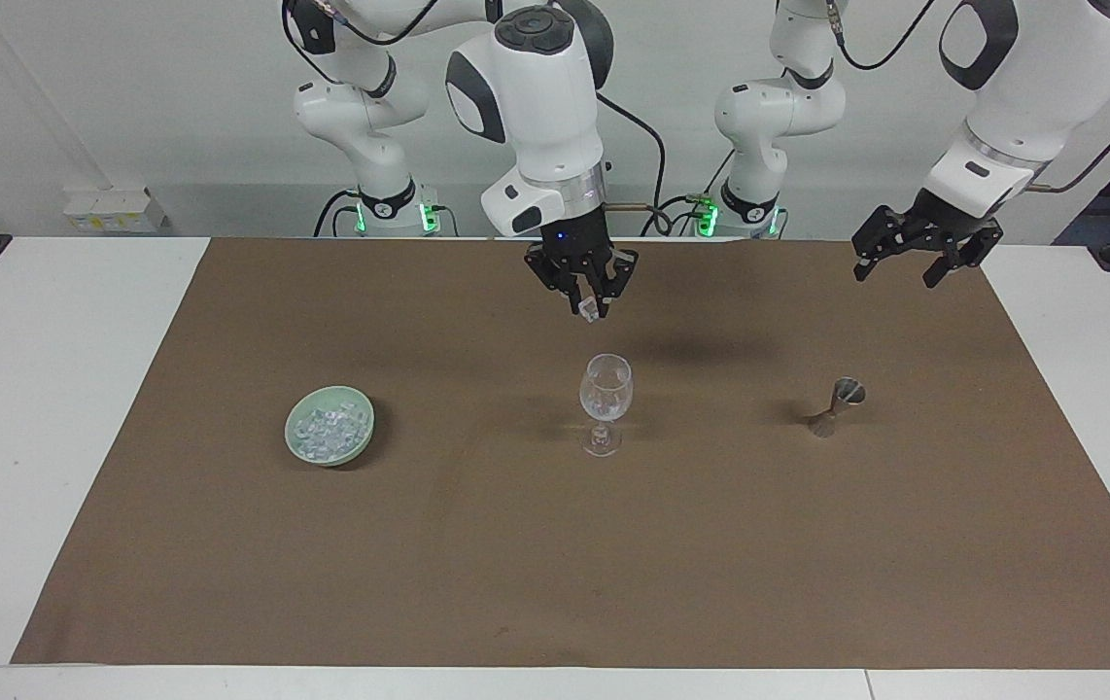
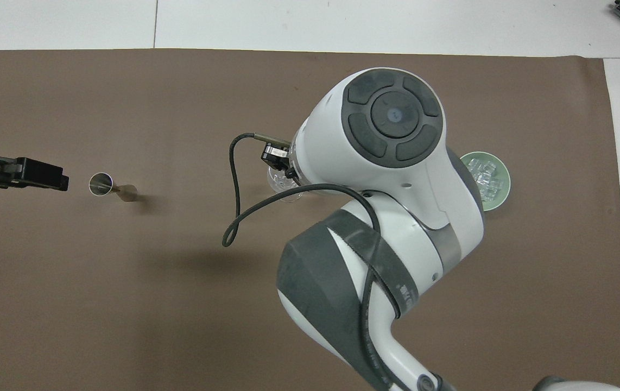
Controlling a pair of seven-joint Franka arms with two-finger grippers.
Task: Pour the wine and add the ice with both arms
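Observation:
A clear stemmed glass [image 1: 606, 397] stands mid-mat; in the overhead view only its edge [image 2: 276, 183] shows past the right arm. My right gripper [image 1: 591, 309] hangs a little above the glass, shut on one small chunk of ice [image 1: 593, 312]. More ice [image 1: 327, 429] [image 2: 482, 175] is heaped in a pale green bowl [image 1: 361, 442] [image 2: 501, 196] toward the right arm's end. My left gripper [image 1: 901, 269] [image 2: 63, 182] is open and holds nothing, raised over the mat by the steel jigger [image 1: 838, 405] [image 2: 102, 184]. No wine is in view.
A brown mat [image 1: 555, 564] covers most of the white table. The jigger stands toward the left arm's end, in line with the glass and the bowl. The right arm's upper links [image 2: 391, 163] hide much of the mat's middle from above.

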